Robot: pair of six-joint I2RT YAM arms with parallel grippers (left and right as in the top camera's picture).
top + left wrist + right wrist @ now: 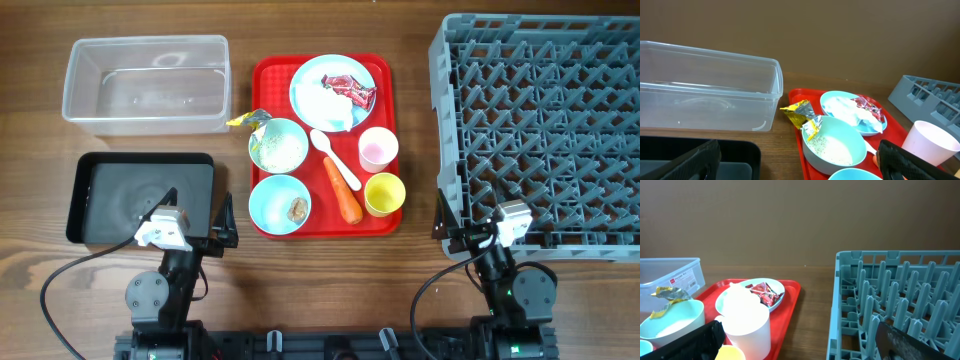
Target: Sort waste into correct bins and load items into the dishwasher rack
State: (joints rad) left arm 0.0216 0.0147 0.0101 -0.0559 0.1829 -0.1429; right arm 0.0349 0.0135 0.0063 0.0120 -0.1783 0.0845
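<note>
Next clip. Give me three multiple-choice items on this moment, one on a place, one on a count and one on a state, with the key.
1. Where does the dishwasher rack stand?
A) on the robot's left
B) in the middle, between the arms
C) on the robot's right

2. How many cups stand on the red tray?
A) one
B) two
C) three

3. The left gripper and the right gripper are:
A) both open
B) both shut
C) one open, one shut

Key:
1 C, the overhead view shows it by the right arm.
2 B, a pink cup and a yellow cup.
3 A, each wrist view shows the jaws spread wide with nothing gripped.
</note>
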